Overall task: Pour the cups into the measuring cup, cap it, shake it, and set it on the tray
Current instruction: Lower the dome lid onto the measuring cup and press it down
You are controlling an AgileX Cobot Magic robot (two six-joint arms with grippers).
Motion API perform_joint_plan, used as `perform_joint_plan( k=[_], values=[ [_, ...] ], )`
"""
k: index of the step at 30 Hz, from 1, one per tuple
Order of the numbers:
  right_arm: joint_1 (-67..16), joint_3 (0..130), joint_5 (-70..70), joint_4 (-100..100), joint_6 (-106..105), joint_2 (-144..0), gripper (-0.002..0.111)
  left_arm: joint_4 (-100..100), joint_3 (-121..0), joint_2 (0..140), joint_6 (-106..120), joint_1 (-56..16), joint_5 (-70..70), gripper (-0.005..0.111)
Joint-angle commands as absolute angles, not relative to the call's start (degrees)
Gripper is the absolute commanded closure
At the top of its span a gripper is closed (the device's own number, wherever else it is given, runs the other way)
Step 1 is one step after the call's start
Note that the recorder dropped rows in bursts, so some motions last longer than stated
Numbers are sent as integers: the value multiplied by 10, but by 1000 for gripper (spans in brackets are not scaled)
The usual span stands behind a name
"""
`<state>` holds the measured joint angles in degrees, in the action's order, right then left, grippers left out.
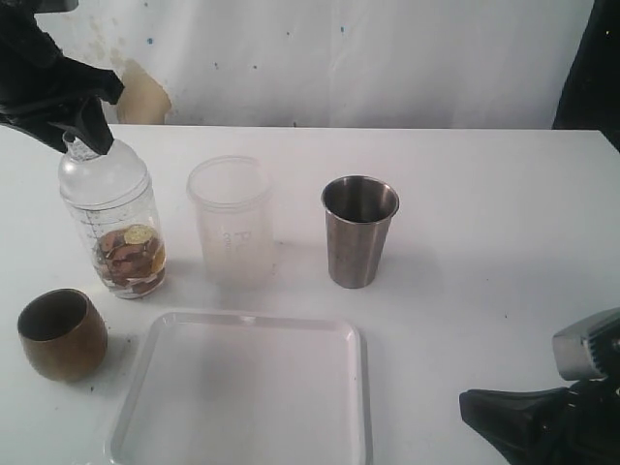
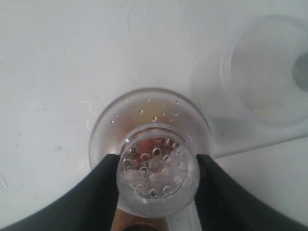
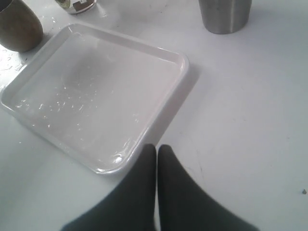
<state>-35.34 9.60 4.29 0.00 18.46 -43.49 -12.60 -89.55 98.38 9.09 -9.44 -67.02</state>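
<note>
The cup (image 1: 62, 334) is brown-gold, the steel tumbler (image 1: 359, 232) silver-grey, the plastic tumbler (image 1: 231, 223) frosted with faint print, the tray (image 1: 252, 318) white.

On my exterior feed the measuring cup (image 1: 111, 228) stands upright at the table's left. It is clear with a printed scale, a domed perforated cap on top and brown and gold pieces at its bottom. To its right the frosted tumbler (image 1: 231, 221) and then the steel tumbler (image 1: 359, 231) stand upright, apart from each other. The squat brown-gold cup (image 1: 62, 334) sits mouth up nearer me, just beside the left edge of the flat white tray (image 1: 242, 387).
</note>
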Motion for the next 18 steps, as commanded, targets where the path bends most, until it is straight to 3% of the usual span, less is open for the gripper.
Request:
perform_joint_plan(
  k=[1, 9, 18],
  values=[
    [-349, 93, 43, 0, 178, -430, 108, -108, -880, 993, 93, -94, -700, 107],
    [-349, 93, 43, 0, 178, -430, 108, 0, -881, 993, 45, -155, -683, 107],
    [-349, 93, 43, 0, 178, -430, 108, -7, -843, 994, 32, -161, -643, 107]
  ],
)
